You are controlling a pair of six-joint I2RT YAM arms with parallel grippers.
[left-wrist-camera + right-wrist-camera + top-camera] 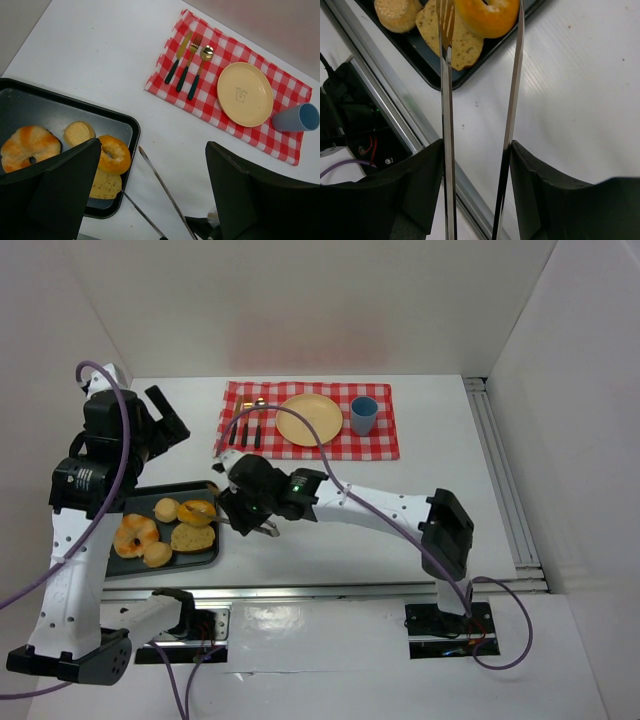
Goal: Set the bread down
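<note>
A black tray (150, 493) at the near left holds several breads. Among them are an orange bagel (196, 511), a small bun (165, 508), a flat slice (193, 537) and a large marbled ring (136, 534). My right gripper (262, 520) is shut on metal tongs (445, 100). The tongs' two arms are spread, with the bagel (487, 12) between their tips at the tray's right edge. My left gripper (154, 145) is open and empty, high above the tray's right side. A yellow plate (309, 419) lies on the checked cloth (240, 400).
A blue cup (363, 415) stands right of the plate. A knife, fork and spoon (250, 430) lie on the cloth left of it. A metal rail (350, 590) runs along the near edge, with cables beside the arm bases. White walls enclose the table.
</note>
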